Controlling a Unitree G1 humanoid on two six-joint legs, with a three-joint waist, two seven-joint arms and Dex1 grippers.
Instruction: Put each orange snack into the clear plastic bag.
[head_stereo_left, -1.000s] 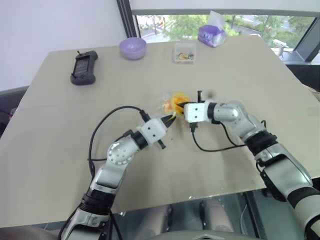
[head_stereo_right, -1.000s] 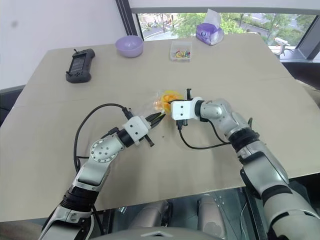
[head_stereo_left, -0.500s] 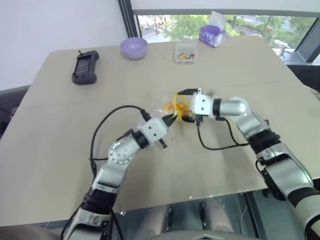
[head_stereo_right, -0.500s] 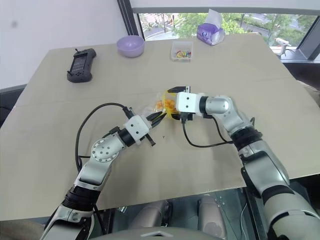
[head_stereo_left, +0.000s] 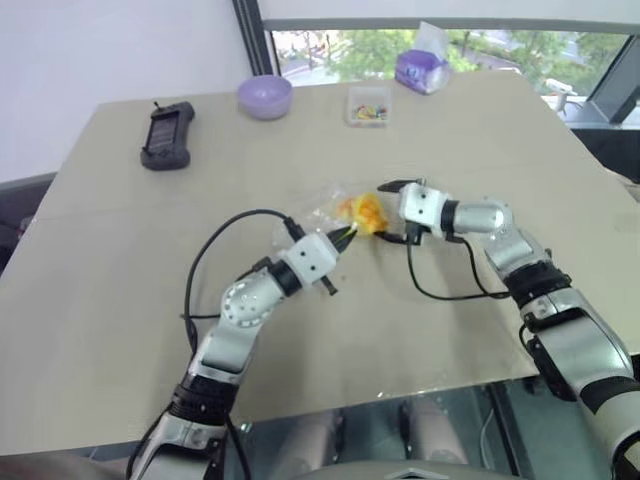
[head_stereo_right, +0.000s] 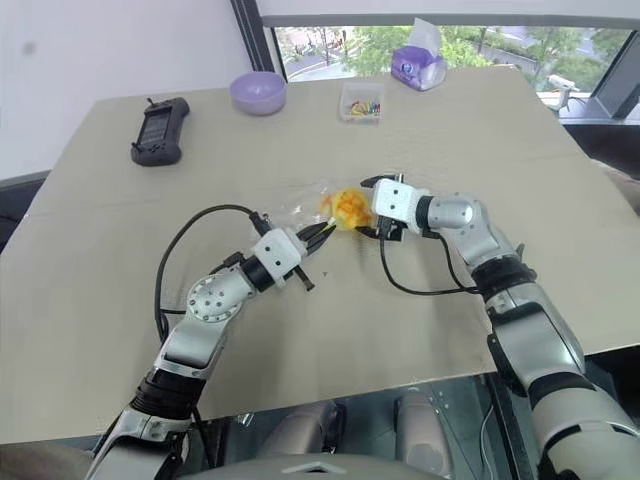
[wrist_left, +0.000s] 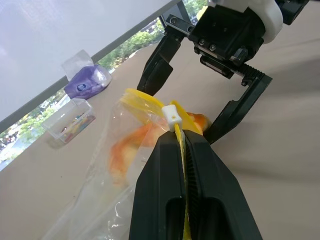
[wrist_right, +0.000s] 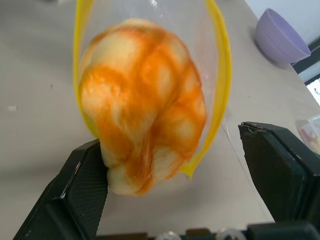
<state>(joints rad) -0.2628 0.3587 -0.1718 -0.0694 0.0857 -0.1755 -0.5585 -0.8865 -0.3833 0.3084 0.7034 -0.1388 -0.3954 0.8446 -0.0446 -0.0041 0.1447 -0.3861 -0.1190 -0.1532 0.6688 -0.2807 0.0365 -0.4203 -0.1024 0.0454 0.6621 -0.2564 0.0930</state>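
Note:
The clear plastic bag (head_stereo_left: 330, 211) lies mid-table, and my left gripper (head_stereo_left: 345, 234) is shut on its yellow seal strip (wrist_left: 145, 100), holding the mouth up. The orange snack (wrist_right: 142, 100) sits in the bag's mouth with the yellow strip looped around it. Its near end still sticks out of the mouth. My right gripper (head_stereo_left: 383, 212) is open just to the right of the bag, one finger (wrist_right: 82, 190) on each side of the snack's near end and nothing gripped. The left finger is close against the snack.
At the table's far side stand a purple bowl (head_stereo_left: 265, 96), a black handheld device (head_stereo_left: 167, 135), a small clear box of colourful bits (head_stereo_left: 368, 105) and a purple tissue pack (head_stereo_left: 423, 68). Black cables trail from both wrists over the table.
My right gripper has opened, let go of the snack in the bag's mouth and drawn back a little to the right. The left gripper has kept still on the seal strip.

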